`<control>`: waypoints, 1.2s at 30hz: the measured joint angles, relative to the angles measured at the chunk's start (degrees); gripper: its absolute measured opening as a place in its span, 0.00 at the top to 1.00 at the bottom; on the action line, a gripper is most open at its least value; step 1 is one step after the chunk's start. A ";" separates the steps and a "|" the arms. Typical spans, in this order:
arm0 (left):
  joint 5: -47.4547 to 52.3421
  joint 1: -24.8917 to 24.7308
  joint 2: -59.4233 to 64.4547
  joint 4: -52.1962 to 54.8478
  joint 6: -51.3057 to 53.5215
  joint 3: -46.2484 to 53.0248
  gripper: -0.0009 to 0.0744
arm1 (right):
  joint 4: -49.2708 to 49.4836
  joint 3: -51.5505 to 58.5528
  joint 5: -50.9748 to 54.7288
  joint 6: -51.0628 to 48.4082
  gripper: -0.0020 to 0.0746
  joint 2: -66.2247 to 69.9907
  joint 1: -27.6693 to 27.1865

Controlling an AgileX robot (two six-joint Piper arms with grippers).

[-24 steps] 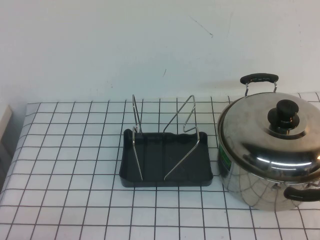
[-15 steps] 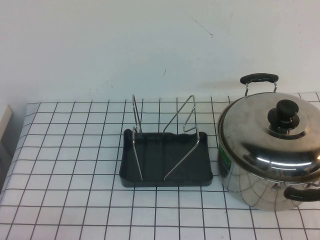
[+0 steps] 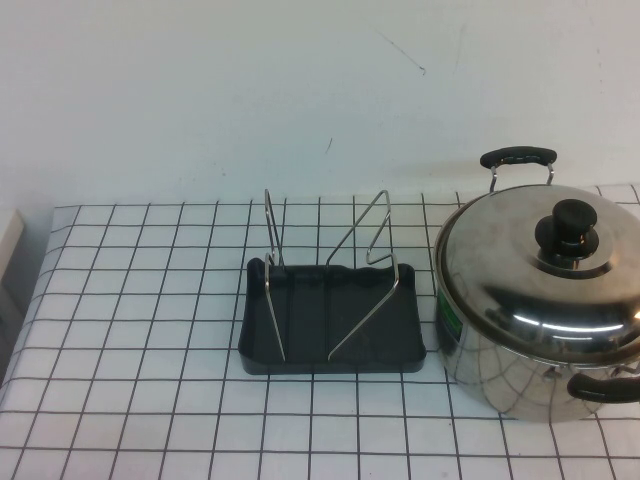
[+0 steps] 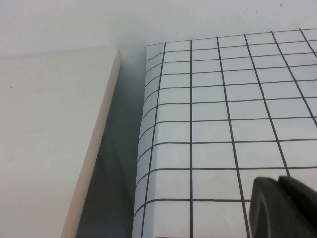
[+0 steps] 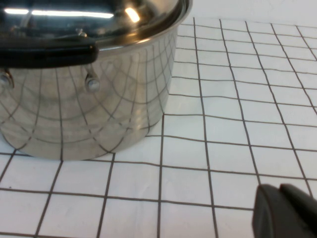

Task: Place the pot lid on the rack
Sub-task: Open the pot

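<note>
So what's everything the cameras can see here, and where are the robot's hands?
Pot lid: one, shiny steel with black knob, sitting on the pot.
Pot: one, steel with black handles, on the table's right side.
Rack: one, black tray with silver wire loops, mid-table, left of the pot, nothing in it.
Table: one, white with black grid lines.
Left gripper: black, over the table's left edge.
Right gripper: black, low over the table near the pot.

No text, label, brand, number or sign can be read anywhere.
</note>
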 joint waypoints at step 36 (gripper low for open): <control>0.00 7.28 0.00 0.00 0.00 0.00 0.99 | -0.57 0.00 0.00 -0.23 0.98 0.00 0.00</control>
